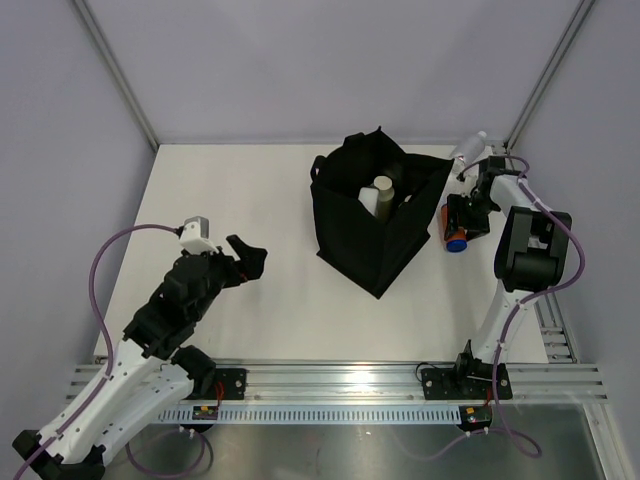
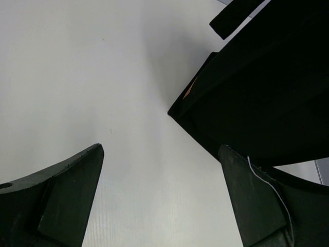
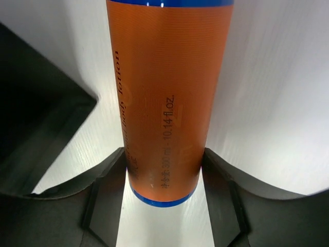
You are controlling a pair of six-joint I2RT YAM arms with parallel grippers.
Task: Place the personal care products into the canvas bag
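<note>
The right pincer (image 1: 462, 222) is open around the near end of the orange bottle (image 3: 167, 92), whose long axis runs straight out between its fingers, just right of the canvas bag (image 1: 365, 250), while the left pincer (image 1: 245, 255) gapes wide on the bag's far side.

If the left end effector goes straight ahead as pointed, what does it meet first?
Likely the black bag; only table lies between it and the left end effector, though depth is unclear.
</note>
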